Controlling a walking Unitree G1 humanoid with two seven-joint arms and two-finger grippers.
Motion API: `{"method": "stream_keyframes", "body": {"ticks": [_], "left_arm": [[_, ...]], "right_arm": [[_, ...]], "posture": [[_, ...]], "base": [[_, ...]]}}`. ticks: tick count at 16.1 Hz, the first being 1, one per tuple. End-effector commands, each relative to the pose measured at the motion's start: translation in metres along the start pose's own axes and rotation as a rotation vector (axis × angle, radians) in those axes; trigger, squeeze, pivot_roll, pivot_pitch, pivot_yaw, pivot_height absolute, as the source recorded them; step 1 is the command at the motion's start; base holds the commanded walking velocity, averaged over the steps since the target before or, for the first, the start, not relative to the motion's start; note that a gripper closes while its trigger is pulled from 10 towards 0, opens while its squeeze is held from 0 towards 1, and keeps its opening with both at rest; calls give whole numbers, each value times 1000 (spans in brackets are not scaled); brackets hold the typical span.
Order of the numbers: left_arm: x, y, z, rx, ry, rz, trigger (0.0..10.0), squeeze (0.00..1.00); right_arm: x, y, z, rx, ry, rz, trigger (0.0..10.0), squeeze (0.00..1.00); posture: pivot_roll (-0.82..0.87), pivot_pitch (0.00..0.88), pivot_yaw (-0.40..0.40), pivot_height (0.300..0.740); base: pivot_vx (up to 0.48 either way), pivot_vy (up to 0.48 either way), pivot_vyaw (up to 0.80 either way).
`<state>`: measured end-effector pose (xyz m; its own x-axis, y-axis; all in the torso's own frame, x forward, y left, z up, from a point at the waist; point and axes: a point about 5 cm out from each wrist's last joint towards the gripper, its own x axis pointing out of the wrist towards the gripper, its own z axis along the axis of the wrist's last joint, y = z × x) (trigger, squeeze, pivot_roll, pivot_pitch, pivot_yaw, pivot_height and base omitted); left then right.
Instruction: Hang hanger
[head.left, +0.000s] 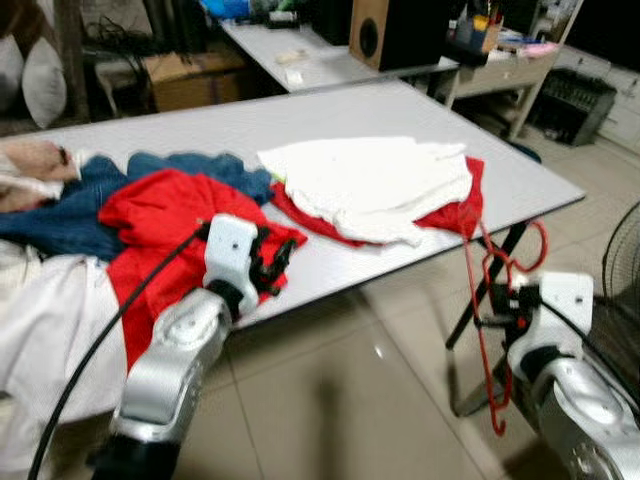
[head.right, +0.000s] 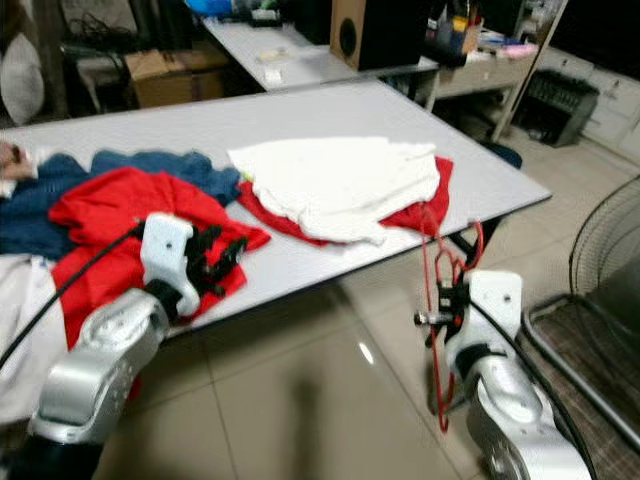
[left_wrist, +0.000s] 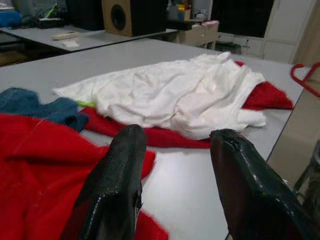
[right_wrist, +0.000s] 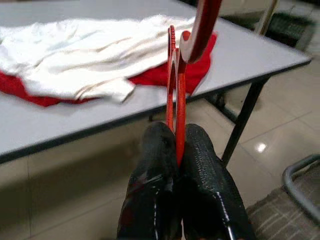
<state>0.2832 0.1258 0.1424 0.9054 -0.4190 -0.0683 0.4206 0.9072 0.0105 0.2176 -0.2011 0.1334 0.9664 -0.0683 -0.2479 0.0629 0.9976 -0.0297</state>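
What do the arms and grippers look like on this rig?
Both arms are rounded silver shells ending in white wrist blocks. A black cable runs along the left arm. The left gripper and right gripper each have two long, glossy black fingers with a finely textured surface.

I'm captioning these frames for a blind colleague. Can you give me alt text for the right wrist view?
The right gripper has its two black fingers shut on a red hanger, whose hook curves up above them. Beyond it, a white garment lies over a red garment on a grey table, with tiled floor below.
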Motion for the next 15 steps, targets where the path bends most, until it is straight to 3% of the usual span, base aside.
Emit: {"method": "stream_keyframes", "body": {"ticks": [1, 2, 3, 4, 8, 10, 15], "left_arm": [[2, -7, 5, 11, -20, -29, 10000, 0], [3, -9, 4, 2, -20, -41, 10000, 0], [3, -11, 2, -24, -14, -52, 10000, 235], [4, -13, 2, -45, -14, -61, 10000, 1000], [6, -17, 1, -22, -14, -93, 10000, 1000], [7, -18, 0, -15, -6, -88, 10000, 1000], [0, -18, -4, 17, -6, -132, 10000, 1000]], "right_arm": [[3, -3, 5, 1, -33, -19, 10000, 0], [2, -3, 5, 20, -35, -24, 10000, 0], [1, -4, 6, 10, -40, -23, 10000, 0], [0, -5, 6, -1, -45, -27, 10000, 0], [-4, -10, 7, 6, -70, -53, 10000, 0], [-5, -11, 9, 5, -82, -27, 10000, 0], [-17, -10, 17, -35, -113, 192, 10000, 0]], "posture": [[-15, 0, -24, 740], [-15, 0, -24, 740], [-20, 0, -19, 740], [-27, 0, -13, 740], [-37, 0, -2, 740], [-47, 0, 4, 740], [-48, 7, 14, 740]], "base": [[424, 0, 0], [458, 0, 0], [480, 0, -781], [480, 0, -781], [472, 0, -778], [426, 0, 0], [66, 0, 0]]}}
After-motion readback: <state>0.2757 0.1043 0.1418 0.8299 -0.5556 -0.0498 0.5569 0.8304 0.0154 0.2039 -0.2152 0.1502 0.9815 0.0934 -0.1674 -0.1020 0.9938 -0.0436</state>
